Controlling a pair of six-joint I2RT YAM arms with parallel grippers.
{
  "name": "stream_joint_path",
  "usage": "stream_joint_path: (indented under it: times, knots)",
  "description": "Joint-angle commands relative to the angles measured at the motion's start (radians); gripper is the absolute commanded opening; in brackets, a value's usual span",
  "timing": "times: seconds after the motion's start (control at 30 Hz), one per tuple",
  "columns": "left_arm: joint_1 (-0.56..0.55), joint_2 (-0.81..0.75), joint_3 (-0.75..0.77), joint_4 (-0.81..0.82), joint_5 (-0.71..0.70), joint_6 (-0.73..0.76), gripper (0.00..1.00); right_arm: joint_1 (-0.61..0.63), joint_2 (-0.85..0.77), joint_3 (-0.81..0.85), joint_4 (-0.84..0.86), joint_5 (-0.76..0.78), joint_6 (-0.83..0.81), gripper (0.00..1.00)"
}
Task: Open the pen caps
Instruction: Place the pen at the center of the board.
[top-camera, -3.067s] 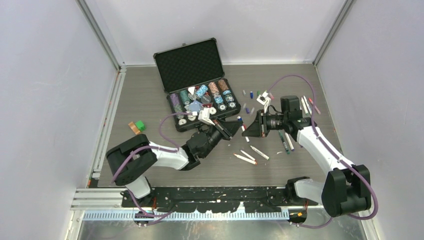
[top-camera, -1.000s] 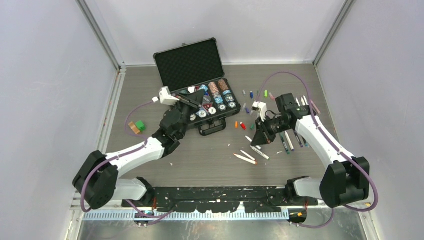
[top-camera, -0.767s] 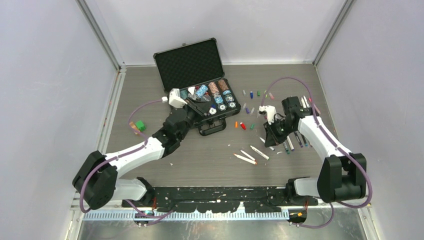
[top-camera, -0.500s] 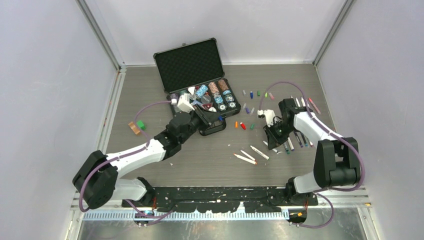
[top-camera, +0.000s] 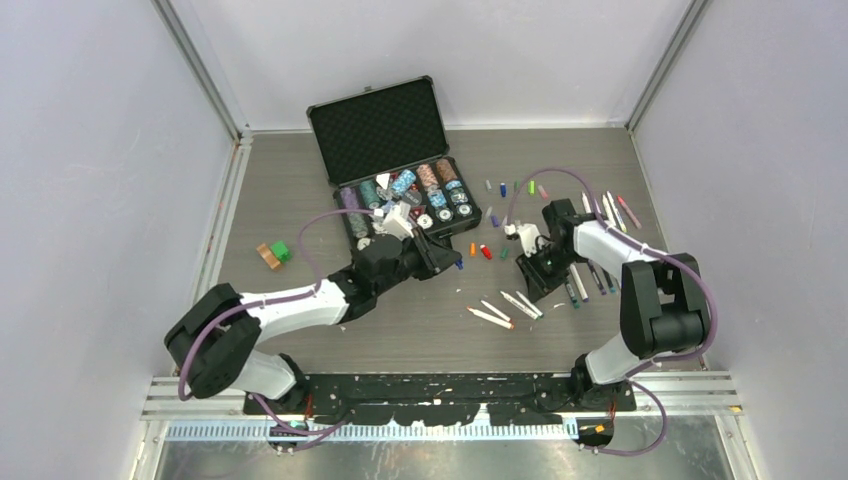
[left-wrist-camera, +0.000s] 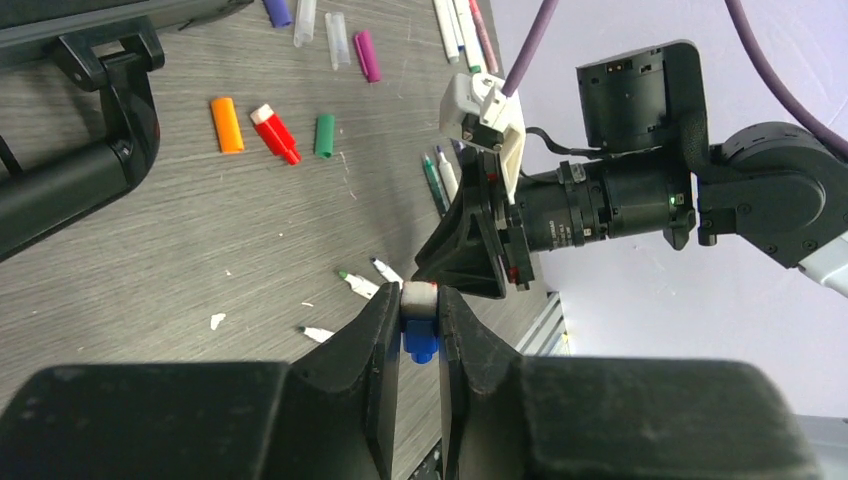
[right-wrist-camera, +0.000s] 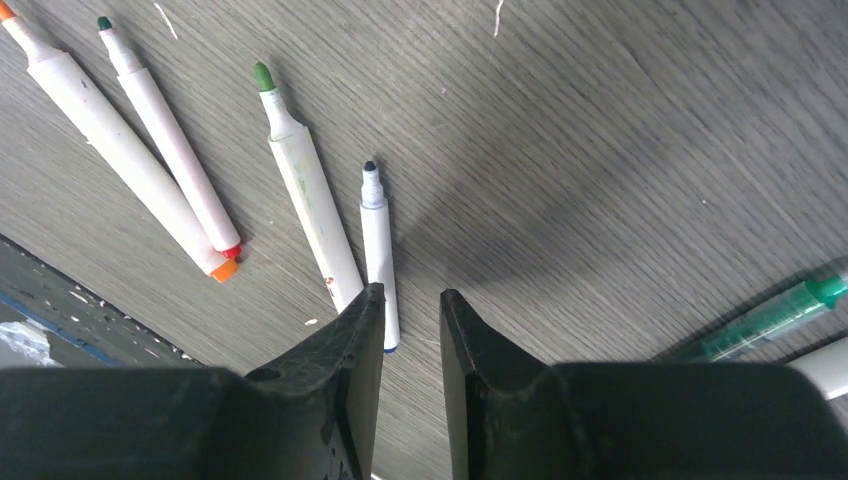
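Moved: the left gripper (left-wrist-camera: 418, 302) has swung right, off the black case (top-camera: 385, 125), to the middle of the table (top-camera: 290, 190); the right gripper (right-wrist-camera: 411, 298) has dropped low to the tabletop and its jaws have parted.
Left gripper: clamped on a small blue cap (left-wrist-camera: 421, 344), held clear of the table just right of the case.
Right gripper: fingers slightly apart, nothing between them.
Dark-tipped pen (right-wrist-camera: 377, 250): flat on the table, just beside the right gripper's finger, uncapped.
Other uncapped pens (right-wrist-camera: 305, 190): lying beside it, green and orange ends showing.
Loose caps (left-wrist-camera: 226, 124): orange, red and green, scattered between case and right gripper.
Further pens (top-camera: 612, 210): far right.
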Motion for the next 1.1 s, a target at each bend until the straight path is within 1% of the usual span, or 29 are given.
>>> stream_joint_path:
  times: [0.0,0.1,0.17,0.3,0.37,0.47,0.6,0.77,0.93,1.07]
  knots:
    - [-0.014,0.015,0.003,0.067,0.015,0.001,0.0,0.004,-0.011,0.025,0.026,0.017,0.019,0.33]
    - [-0.026,0.038,0.019,0.066,0.015,0.007,0.0,0.001,-0.065,0.025,0.026,0.02,0.023,0.33]
    - [-0.039,0.061,0.038,0.055,0.045,0.009,0.0,-0.006,-0.118,0.029,0.023,0.015,0.027,0.34]
    - [-0.068,0.122,0.122,-0.037,0.041,0.023,0.0,-0.047,-0.24,0.053,-0.005,-0.014,0.039,0.33]
    - [-0.085,0.164,0.181,-0.089,0.039,0.037,0.0,-0.105,-0.307,0.059,-0.009,-0.053,0.06,0.34]
    - [-0.107,0.252,0.298,-0.227,0.004,0.047,0.0,-0.23,-0.402,0.043,0.012,-0.106,0.096,0.34]
    - [-0.134,0.373,0.489,-0.406,-0.069,0.066,0.0,-0.309,-0.494,-0.007,0.056,-0.109,0.109,0.34]
    - [-0.148,0.544,0.725,-0.596,-0.12,0.076,0.0,-0.353,-0.512,-0.019,0.069,-0.078,0.107,0.34]
    - [-0.154,0.699,0.926,-0.66,-0.131,0.131,0.0,-0.369,-0.516,-0.024,0.068,-0.086,0.103,0.35]
    - [-0.153,0.804,1.057,-0.709,-0.13,0.165,0.0,-0.376,-0.521,-0.029,0.067,-0.098,0.098,0.35]
